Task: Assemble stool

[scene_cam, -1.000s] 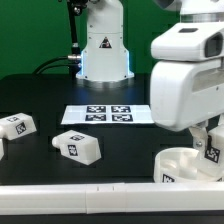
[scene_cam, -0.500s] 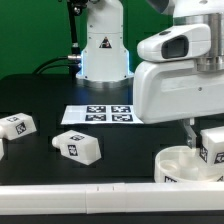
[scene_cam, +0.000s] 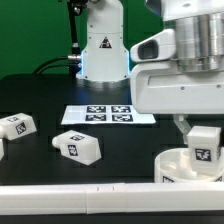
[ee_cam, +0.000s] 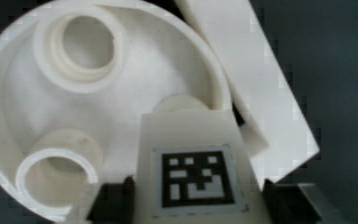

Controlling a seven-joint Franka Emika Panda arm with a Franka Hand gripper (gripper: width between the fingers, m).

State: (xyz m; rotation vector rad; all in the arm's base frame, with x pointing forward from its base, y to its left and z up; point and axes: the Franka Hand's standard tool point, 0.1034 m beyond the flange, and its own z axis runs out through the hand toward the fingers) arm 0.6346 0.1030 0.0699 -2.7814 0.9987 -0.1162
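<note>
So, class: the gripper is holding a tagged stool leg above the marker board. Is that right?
Not quite. The gripper holds the tagged leg above the round seat, not the marker board. The wrist view shows the seat beneath the leg.

Black bench (scene_cam: 140,140), marker board (scene_cam: 108,114) flat at the back, stool leg (scene_cam: 17,126) at the exterior view's left, second leg (scene_cam: 78,146) near it, round seat (scene_cam: 176,160) at the exterior view's right.

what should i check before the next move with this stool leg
1. Held leg clamped between the gripper fingers: ok
2. Held leg positioned over the seat: ok
3. Held leg lined up with a socket: cannot tell, the leg hides what is under it
4. Two visible sockets unobstructed: ok
5. Spare legs, one and another, lying apart from the seat: ok
</note>
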